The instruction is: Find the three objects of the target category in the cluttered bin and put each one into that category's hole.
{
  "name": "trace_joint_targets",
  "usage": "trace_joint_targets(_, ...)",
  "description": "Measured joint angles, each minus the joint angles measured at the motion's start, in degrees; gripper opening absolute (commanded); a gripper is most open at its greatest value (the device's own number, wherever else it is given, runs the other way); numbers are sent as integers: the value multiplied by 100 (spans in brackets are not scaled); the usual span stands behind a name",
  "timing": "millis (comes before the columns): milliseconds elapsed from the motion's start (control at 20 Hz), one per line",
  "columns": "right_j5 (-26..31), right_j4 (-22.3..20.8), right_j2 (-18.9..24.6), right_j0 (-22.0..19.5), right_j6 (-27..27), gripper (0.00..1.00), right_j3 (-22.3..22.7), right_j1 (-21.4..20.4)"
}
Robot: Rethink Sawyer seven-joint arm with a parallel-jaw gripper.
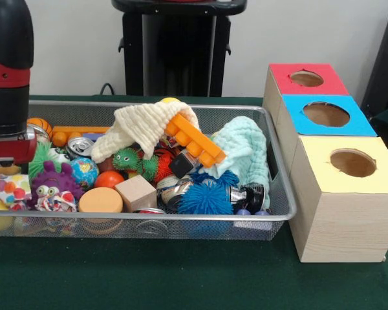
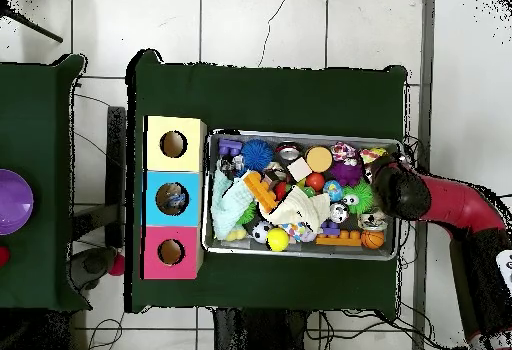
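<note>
The wire mesh bin (image 1: pixel 281 194) sits on the green table, heaped with toys, cans and cloths. It also shows in the overhead view (image 2: pixel 300 134). I can make out no see-through film bags in the clutter; they are hidden or out of view. My gripper (image 1: pixel 10 161) hangs on the red and black arm low over the bin's left end in the front view, right above the toys. In the overhead view my gripper (image 2: pixel 385 178) is over the bin's right end. Its opening is hidden.
Three wooden boxes with holed tops stand beside the bin: red (image 1: pixel 284 74), blue (image 1: pixel 297 123), yellow (image 1: pixel 317 168). A pale blue knitted cloth (image 1: pixel 242 152), a cream cloth (image 1: pixel 145 126), an orange brick (image 1: pixel 194 139) and a blue spiky ball (image 1: pixel 207 197) lie on top.
</note>
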Motion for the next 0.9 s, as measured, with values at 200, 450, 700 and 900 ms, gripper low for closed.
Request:
trace_joint_targets(200, 104, 336, 177, -213, 0, 100, -3, 86)
trace_joint_targets(450, 271, 933, 397, -512, 0, 0, -4, 178)
trace_joint_targets(700, 526, 1674, 525, -747, 0, 0, -5, 336)
trace_joint_targets(900, 668, 2030, 523, -711, 0, 0, 3, 355)
